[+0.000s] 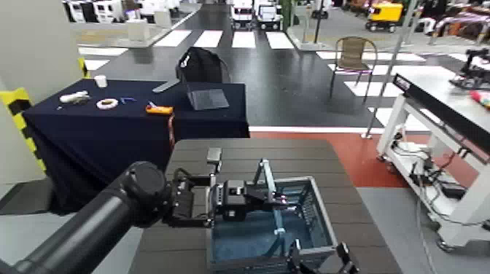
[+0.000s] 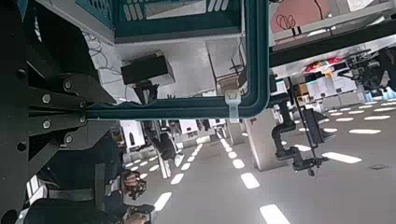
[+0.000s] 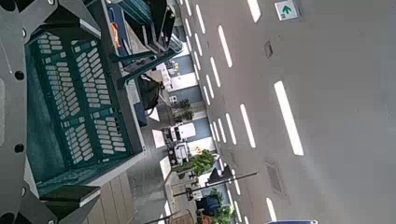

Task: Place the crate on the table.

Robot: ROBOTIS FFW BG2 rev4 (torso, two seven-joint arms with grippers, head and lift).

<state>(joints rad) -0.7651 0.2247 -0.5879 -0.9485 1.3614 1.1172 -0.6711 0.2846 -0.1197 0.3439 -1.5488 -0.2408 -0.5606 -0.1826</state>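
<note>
Tabletop bare past crate far rim; left gripper clamped on handle (teal hoop), right gripper near crate, jaws apart.

Robotics lab or show hall — white workbench, wheeled robots, ceiling strip lights

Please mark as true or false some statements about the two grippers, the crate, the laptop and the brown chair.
1. The left gripper is closed on the handle of the crate. True.
2. The right gripper is clamped on the same handle. False: it is open, at the crate's near side.
3. The laptop is on the table with the dark blue cloth. True.
4. The brown chair is upside down. False: it stands upright on its legs.
5. The crate's sides have no holes. False: they have many slots.
</note>
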